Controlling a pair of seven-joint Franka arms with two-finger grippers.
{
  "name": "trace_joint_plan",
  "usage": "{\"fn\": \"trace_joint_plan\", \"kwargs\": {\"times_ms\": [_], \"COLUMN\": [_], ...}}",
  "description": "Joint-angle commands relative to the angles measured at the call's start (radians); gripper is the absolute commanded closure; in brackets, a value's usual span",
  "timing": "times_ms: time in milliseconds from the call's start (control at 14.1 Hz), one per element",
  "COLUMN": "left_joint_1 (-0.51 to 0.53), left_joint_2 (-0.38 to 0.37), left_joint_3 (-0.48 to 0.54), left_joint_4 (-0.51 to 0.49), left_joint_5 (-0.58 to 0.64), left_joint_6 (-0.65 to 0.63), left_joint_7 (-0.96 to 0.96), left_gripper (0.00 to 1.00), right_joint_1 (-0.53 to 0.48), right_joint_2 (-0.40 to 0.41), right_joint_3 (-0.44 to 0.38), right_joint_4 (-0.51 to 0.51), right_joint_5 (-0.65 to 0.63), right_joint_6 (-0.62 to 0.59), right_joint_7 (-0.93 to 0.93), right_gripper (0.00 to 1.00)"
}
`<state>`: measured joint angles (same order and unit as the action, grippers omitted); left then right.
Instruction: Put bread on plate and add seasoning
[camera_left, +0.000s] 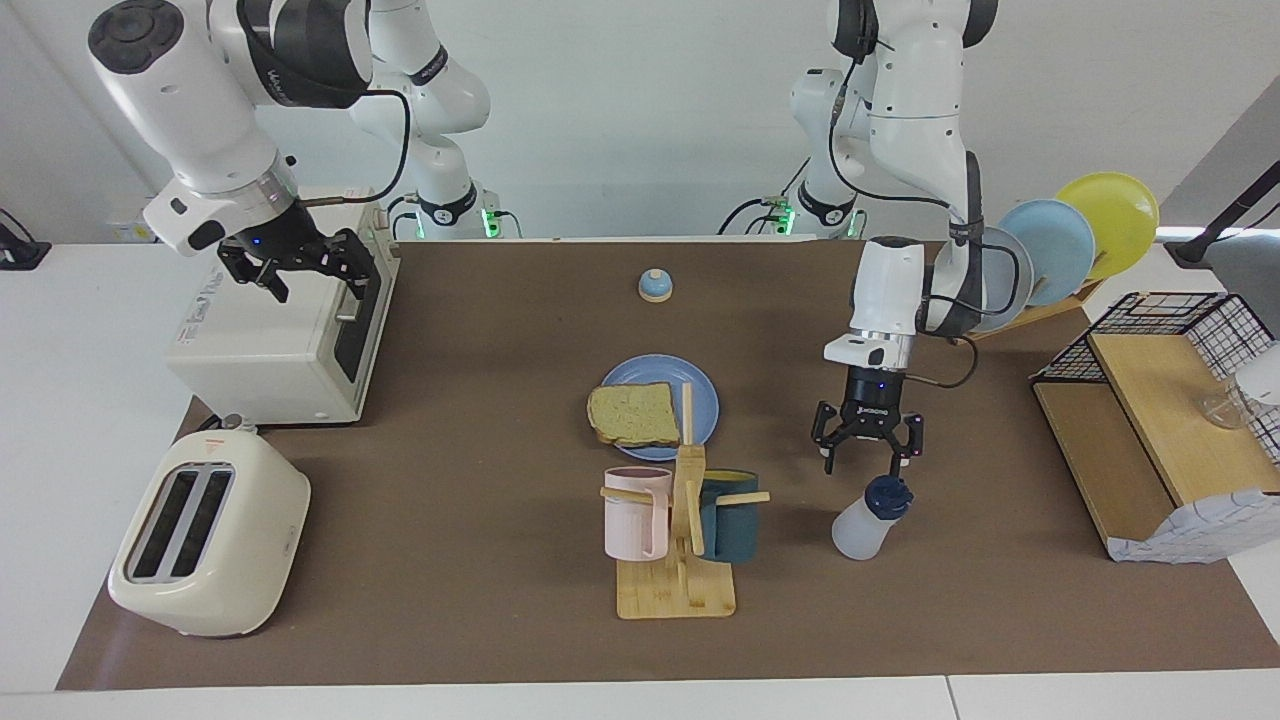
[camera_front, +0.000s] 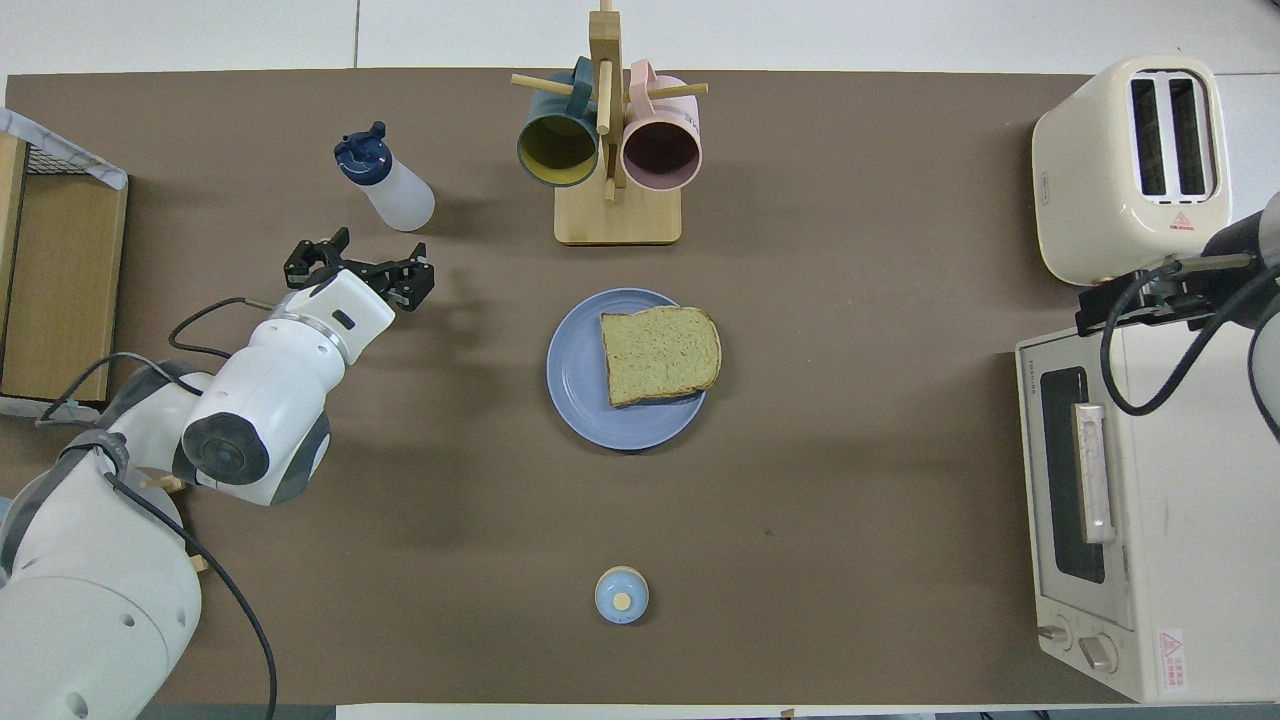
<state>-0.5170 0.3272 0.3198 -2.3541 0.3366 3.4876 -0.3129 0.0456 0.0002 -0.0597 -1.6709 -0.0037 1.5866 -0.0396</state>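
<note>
Here: one slice of bread (camera_left: 634, 414) flat on the one blue plate (camera_left: 705, 392) at mid-table, overlapping the rim toward the right arm's end. One seasoning bottle (camera_left: 868, 520) upright on the brown mat (camera_left: 480, 420), dark cap on top, toward the left arm's end and farther from the robots than the plate, level with the mug rack. One wooden mug rack (camera_left: 682, 560) with two mugs hung on its pegs, one pink mug (camera_left: 636, 512) and one dark teal mug (camera_left: 735, 515). One small bell (camera_left: 655, 285) nearer to the robots than the plate. One toaster (camera_left: 205, 535) and one toaster oven (camera_left: 285, 330) at the right arm's end. Three upright plates in a rack (camera_left: 1065, 240) and one wire-and-wood shelf (camera_left: 1160, 420) at the left arm's end.

Left gripper (camera_left: 866, 452) slanting down over the mat, hovering just beside the seasoning bottle, fingers spread apart and clamped on nothing, not touching the bottle. Forearm slanted behind it, elbow bent back toward the plate rack.

Right gripper (camera_left: 300, 272) raised over the toaster oven's top, tilted downward, fingers apart and holding nothing; waiting there.
</note>
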Motion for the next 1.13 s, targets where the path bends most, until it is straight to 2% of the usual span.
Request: {"fn": "trace_joint_plan", "kwargs": {"times_ms": [0, 142, 213, 425, 567, 780, 851, 1064], "left_joint_1": [-0.073, -0.133, -0.165, -0.242, -0.277, -0.279, -0.282, -0.278], "left_joint_2": [-0.134, -0.227, -0.264, -0.321, -0.361, -0.434, -0.451, -0.470], "left_joint_3": [0.008, 0.005, 0.005, 0.001, -0.001, -0.019, -0.019, -0.018], "left_joint_4": [-0.088, -0.073, -0.068, -0.022, 0.048, 0.171, 0.199, 0.338], "left_joint_5": [0.012, 0.012, 0.012, 0.012, 0.010, -0.010, -0.040, -0.109], "left_joint_6": [-0.138, -0.343, -0.404, -0.585, -0.745, -1.069, -1.132, -1.380], "left_joint_7": [-0.011, -0.059, -0.087, -0.178, -0.236, -0.222, -0.221, -0.166], "left_gripper": [0.00, 0.00, 0.00, 0.00, 0.00, 0.00, 0.00, 0.00], "right_joint_1": [-0.012, -0.012, -0.013, -0.012, -0.012, -0.013, -0.013, -0.013], "right_joint_2": [-0.012, -0.012, -0.012, -0.012, -0.012, -0.012, -0.012, -0.012], "right_joint_3": [0.009, 0.008, 0.009, 0.008, 0.009, 0.009, 0.009, 0.009], "right_joint_4": [-0.009, -0.009, -0.009, -0.009, -0.009, -0.009, -0.009, -0.009], "right_joint_5": [0.014, 0.014, 0.014, 0.014, 0.014, 0.014, 0.014, 0.014], "right_joint_6": [0.007, 0.007, 0.007, 0.007, 0.007, 0.007, 0.007, 0.007], "right_joint_7": [0.015, 0.015, 0.015, 0.015, 0.015, 0.015, 0.015, 0.015], "right_gripper": [0.00, 0.00, 0.00, 0.00, 0.00, 0.00, 0.00, 0.00]}}
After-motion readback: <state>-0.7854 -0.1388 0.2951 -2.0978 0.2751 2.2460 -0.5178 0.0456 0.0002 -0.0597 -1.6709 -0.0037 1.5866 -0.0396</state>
